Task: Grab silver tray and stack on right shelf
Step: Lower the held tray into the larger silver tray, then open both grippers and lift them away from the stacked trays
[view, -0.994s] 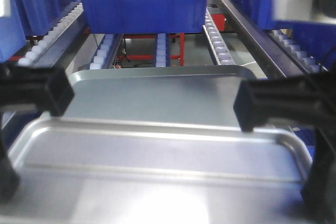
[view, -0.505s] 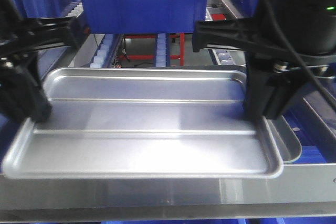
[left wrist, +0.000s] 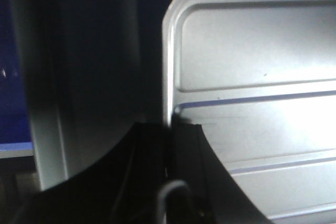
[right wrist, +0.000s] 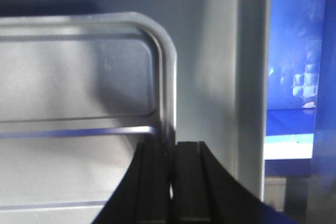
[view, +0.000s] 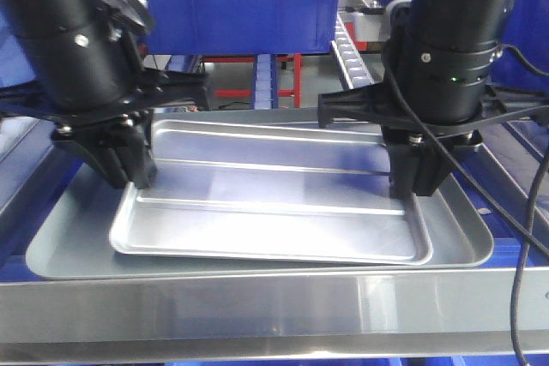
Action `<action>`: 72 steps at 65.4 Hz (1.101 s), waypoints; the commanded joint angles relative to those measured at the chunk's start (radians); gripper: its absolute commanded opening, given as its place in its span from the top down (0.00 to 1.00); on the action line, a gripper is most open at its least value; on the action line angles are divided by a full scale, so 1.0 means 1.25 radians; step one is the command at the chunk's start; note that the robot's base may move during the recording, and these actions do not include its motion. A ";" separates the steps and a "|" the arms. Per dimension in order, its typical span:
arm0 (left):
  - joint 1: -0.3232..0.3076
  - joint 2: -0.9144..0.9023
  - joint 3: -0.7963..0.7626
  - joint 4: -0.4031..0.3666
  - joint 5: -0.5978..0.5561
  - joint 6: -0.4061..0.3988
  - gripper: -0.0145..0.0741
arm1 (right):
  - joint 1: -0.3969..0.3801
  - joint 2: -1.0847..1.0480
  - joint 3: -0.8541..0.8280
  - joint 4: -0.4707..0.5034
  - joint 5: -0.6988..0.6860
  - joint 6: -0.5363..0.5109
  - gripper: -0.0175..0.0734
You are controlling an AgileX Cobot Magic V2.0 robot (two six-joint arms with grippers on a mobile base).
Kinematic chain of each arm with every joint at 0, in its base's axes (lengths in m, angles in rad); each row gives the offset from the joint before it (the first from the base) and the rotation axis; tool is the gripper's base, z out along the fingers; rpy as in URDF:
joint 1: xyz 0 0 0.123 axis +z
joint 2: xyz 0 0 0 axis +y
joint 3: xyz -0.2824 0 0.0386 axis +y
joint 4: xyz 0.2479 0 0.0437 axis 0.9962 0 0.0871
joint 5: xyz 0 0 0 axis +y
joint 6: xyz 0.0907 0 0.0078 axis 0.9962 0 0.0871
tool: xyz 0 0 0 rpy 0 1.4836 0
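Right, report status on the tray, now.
Left gripper shut on silver tray, left rim. Right gripper shut on right rim. Tray sits inside the larger grey tray on the shelf. Nothing in the way.

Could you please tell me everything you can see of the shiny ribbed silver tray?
The silver tray is a shiny, aluminium-looking rectangle with rounded corners, a low raised rim and two long raised ribs along its floor, which glares brightly. It lies inside the larger dull grey tray, skewed a little, on the shelf behind the flat steel front bar. The left gripper pinches its left rim and the right gripper its right rim; both wrist views show black fingers straddling the edge.
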 commanded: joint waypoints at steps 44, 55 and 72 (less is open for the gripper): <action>-0.006 0.006 -0.046 0.016 -0.009 0.022 0.95 | 0.004 -0.035 -0.039 0.005 -0.115 -0.007 0.75; -0.006 0.006 -0.046 0.016 -0.009 0.022 0.95 | 0.004 -0.035 -0.039 0.006 -0.120 -0.007 0.74; -0.006 0.008 -0.046 0.007 -0.009 0.020 0.87 | 0.004 -0.035 -0.039 0.006 -0.152 -0.007 0.35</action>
